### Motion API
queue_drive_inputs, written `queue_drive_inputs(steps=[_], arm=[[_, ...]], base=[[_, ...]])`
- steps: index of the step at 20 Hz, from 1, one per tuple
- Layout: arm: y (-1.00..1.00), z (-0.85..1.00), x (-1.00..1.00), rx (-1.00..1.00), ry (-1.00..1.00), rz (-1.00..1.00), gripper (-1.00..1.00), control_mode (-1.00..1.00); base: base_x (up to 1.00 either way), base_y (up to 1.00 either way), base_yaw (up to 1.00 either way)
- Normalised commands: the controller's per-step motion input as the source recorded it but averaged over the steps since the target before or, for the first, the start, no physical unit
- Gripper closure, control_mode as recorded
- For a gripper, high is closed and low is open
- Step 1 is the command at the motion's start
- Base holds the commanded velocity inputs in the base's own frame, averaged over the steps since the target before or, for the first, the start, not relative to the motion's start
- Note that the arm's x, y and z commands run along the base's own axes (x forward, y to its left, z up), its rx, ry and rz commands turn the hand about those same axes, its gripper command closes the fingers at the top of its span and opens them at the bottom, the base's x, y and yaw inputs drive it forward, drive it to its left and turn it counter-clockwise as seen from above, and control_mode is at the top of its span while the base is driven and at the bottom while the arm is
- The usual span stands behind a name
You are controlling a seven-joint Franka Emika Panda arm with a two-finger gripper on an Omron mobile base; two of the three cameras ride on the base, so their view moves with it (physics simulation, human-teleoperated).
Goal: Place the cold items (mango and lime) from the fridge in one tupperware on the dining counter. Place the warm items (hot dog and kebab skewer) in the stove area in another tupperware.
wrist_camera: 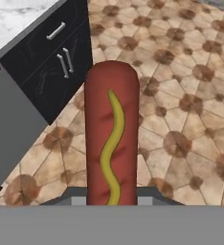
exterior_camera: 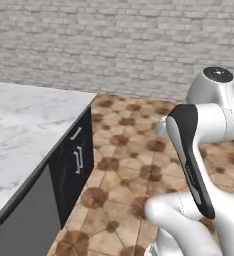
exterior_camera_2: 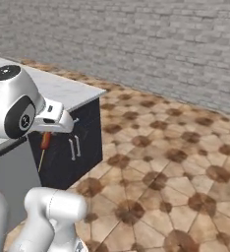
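Observation:
A red-brown kebab skewer (wrist_camera: 110, 134) with a wavy line of yellow mustard stands up from the bottom of the hand view, over the tiled floor. My gripper (wrist_camera: 111, 200) is shut on its lower end, and its fingertips are mostly hidden behind the sausage. In the right base view a red end of the kebab skewer (exterior_camera_2: 45, 141) pokes out below the white hand, in front of the dark cabinet. The mango, lime, hot dog and tupperware are out of view.
A white marble counter (exterior_camera: 24, 125) runs along the left, over a black cabinet (exterior_camera: 75, 155) with silver handles and a grey panel (exterior_camera: 24, 220). Brown patterned floor tiles (exterior_camera_2: 176, 162) stretch to a grey brick wall (exterior_camera: 119, 45).

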Motion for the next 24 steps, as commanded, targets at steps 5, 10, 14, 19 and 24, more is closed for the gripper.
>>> queue_drive_inputs(steps=[5, 10, 14, 19, 24], arm=[[0.00, 0.00, 0.00, 0.00, 0.00, 0.00, 1.00, 1.00], [0.00, 0.00, 0.00, 0.00, 0.00, 0.00, 1.00, 1.00], [0.00, 0.00, 0.00, 0.00, 0.00, 0.00, 1.00, 1.00], [0.00, 0.00, 0.00, 0.00, 0.00, 0.00, 1.00, 1.00], [0.00, 0.00, 0.00, 0.00, 0.00, 0.00, 1.00, 1.00]], base=[[0.94, -0.82, 0.42], [0.89, -0.83, 0.30], [0.74, -0.87, 0.26], [0.72, -0.89, 0.26], [0.78, -0.90, 0.32]])
